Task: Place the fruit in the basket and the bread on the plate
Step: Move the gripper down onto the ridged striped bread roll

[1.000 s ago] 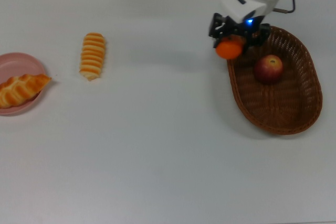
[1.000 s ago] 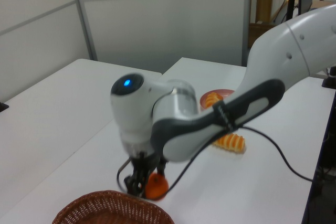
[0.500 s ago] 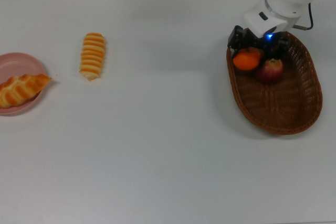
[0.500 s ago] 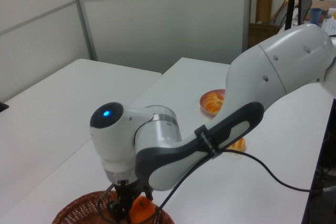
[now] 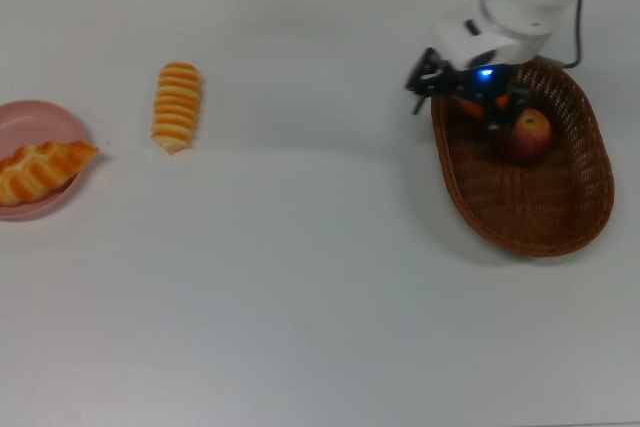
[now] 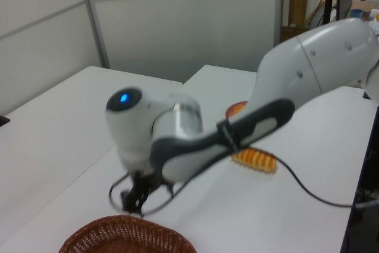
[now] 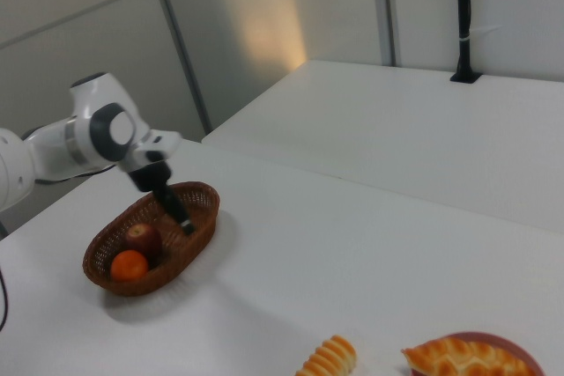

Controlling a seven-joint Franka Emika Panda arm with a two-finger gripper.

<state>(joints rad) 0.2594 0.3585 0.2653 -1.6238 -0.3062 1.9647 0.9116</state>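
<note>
Right view showed apple (image 7: 143, 239) and tangerine (image 7: 129, 265) inside basket (image 7: 197, 224), touching. Gripper (image 5: 469, 105) hovered open and empty over basket rim. Braided loaf (image 5: 40, 170) lay on plate (image 5: 30, 123); ridged roll (image 5: 177, 105) on table (image 5: 300, 277) between plate and basket.

A white worktop (image 7: 370, 244) is backed by pale grey partition panels (image 6: 177, 22). Beyond the worktop a second white table (image 7: 423, 129) is seen, carrying a black pole (image 7: 463, 15).
</note>
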